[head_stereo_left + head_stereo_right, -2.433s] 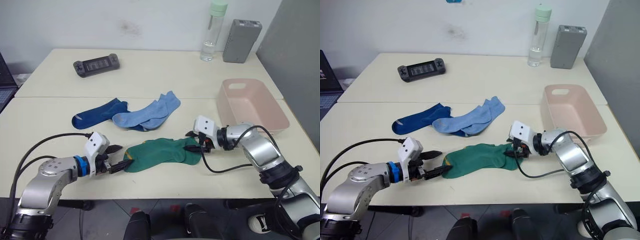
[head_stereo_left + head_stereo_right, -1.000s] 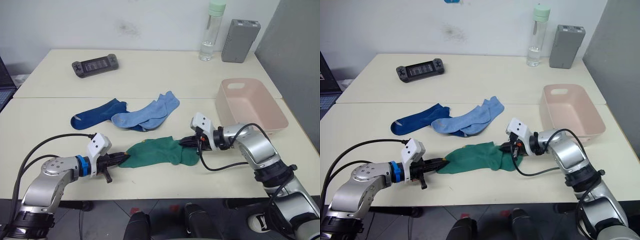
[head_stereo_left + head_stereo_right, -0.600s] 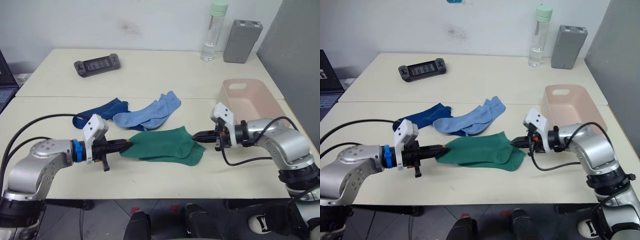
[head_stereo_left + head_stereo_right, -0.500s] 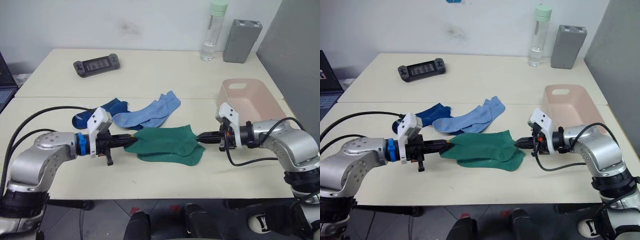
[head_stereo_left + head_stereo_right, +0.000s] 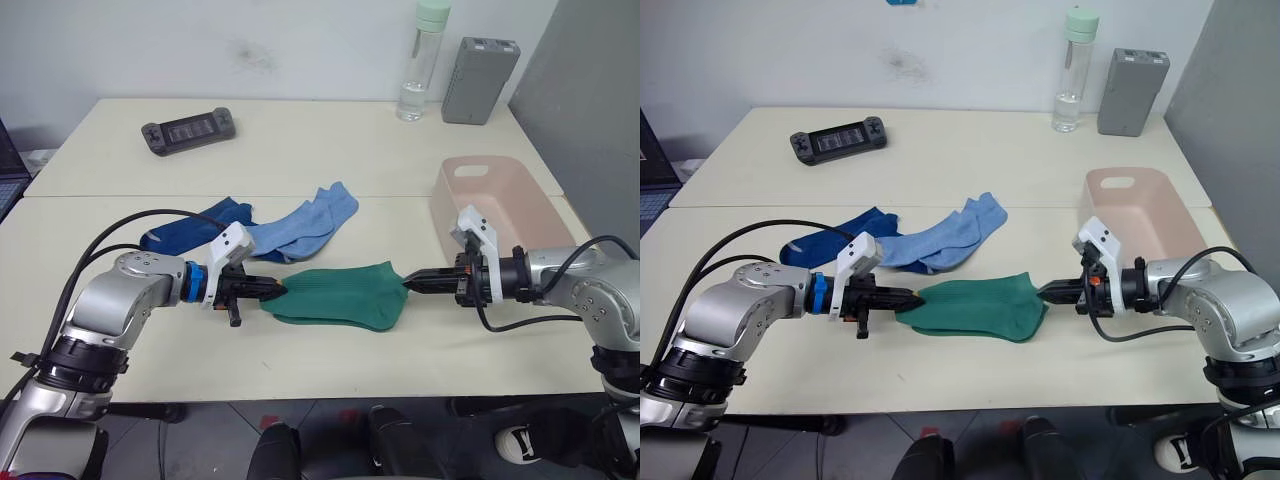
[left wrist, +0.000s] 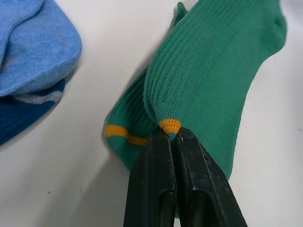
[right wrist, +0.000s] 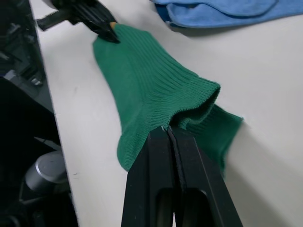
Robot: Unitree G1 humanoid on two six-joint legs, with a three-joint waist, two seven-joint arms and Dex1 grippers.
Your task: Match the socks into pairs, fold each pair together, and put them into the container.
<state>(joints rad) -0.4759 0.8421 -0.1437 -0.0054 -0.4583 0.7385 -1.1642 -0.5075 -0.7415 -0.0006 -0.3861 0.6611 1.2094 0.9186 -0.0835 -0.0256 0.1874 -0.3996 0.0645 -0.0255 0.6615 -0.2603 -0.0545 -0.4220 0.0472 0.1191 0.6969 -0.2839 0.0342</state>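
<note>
A green sock (image 5: 340, 293) is stretched between my two grippers above the table's front middle. My left gripper (image 5: 276, 291) is shut on its yellow-tipped toe (image 6: 169, 126). My right gripper (image 5: 408, 286) is shut on its cuff (image 7: 189, 101). A second green sock (image 6: 124, 137) with a yellow mark lies under the first one. Two light blue socks (image 5: 300, 222) lie overlapped just behind, with a dark navy sock (image 5: 192, 226) to their left and another partly hidden under them. The pale pink container (image 5: 497, 192) stands at the right, behind my right gripper.
A black game controller (image 5: 190, 129) lies at the back left. A clear bottle with a green cap (image 5: 418, 62) and a grey box (image 5: 480, 66) stand at the back right. A seam between two tabletops (image 5: 120, 196) runs across behind the socks.
Both grippers have shut on the green sock's ends and moved up and away from the front edge, pulling the sock out straight between them.
</note>
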